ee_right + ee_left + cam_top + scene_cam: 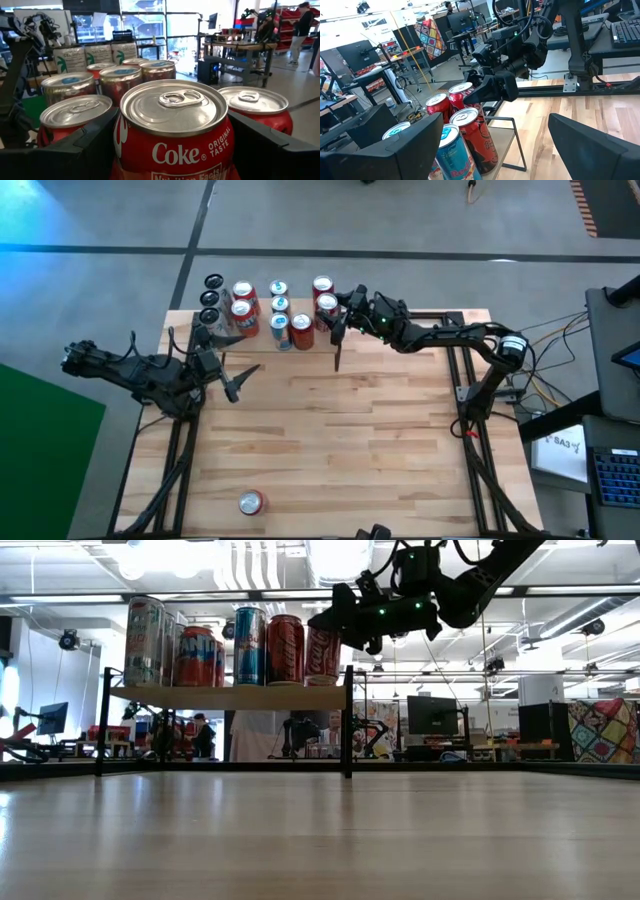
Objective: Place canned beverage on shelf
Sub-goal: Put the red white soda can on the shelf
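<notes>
- Coke can (pixel 172 135) stands upright on the shelf (pixel 230 697), long axis vertical, pull-tab end up, logo facing the right wrist camera.
- It sits at the shelf's right end, by the right-hand black upright, in the middle row.
- Right hand (pixel 336 312) is grasping the Coke can: dark fingers flush against both of its sides, arm reaching in from the right, above shelf height.
- Left hand (pixel 232 383) hangs released, fingers wide apart with nothing between, just near of the shelf's left part.
- Shelf is at the far left of the worktop (pixel 350 430): thin light-wood board on slim black metal uprights, open underneath.
- Other cans (pixel 245 305) pack the board in tight rows, red, blue and silver cylinders, all upright; the neighbours stand just beside the Coke can on its left and far sides.
- Little free board left; the right end is the shelf's edge.
- Worktop is butcher-block wood strips, smooth; the middle and right are open.
- One spare red can (pixel 251 502) sits alone by the near edge, well apart from the shelf; cannot tell its pose.
</notes>
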You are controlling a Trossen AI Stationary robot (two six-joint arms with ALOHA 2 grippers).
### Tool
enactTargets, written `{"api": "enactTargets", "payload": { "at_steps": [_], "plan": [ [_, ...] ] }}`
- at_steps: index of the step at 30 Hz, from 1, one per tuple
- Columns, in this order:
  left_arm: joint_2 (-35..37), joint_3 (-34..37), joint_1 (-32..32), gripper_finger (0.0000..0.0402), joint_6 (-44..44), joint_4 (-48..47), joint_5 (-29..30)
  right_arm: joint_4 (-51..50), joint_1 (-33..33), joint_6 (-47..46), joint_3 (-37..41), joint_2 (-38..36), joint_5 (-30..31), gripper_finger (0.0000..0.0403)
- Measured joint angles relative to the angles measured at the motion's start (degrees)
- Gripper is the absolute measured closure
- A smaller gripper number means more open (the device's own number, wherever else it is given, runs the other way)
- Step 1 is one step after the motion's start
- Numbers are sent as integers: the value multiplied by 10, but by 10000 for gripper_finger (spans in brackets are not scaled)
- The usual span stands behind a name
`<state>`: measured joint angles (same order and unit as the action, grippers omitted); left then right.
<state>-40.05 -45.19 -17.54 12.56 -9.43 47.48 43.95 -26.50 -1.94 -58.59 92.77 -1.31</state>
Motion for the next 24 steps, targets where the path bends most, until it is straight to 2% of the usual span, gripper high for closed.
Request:
{"api": "enactTargets", "payload": {
  "at_steps": [11,24],
  "plan": [
    [0,0,0,56,0,0,0,-23,0,4,0,0,0,83],
    [0,0,0,56,0,0,0,-34,0,6,0,0,0,81]
  ]
}}
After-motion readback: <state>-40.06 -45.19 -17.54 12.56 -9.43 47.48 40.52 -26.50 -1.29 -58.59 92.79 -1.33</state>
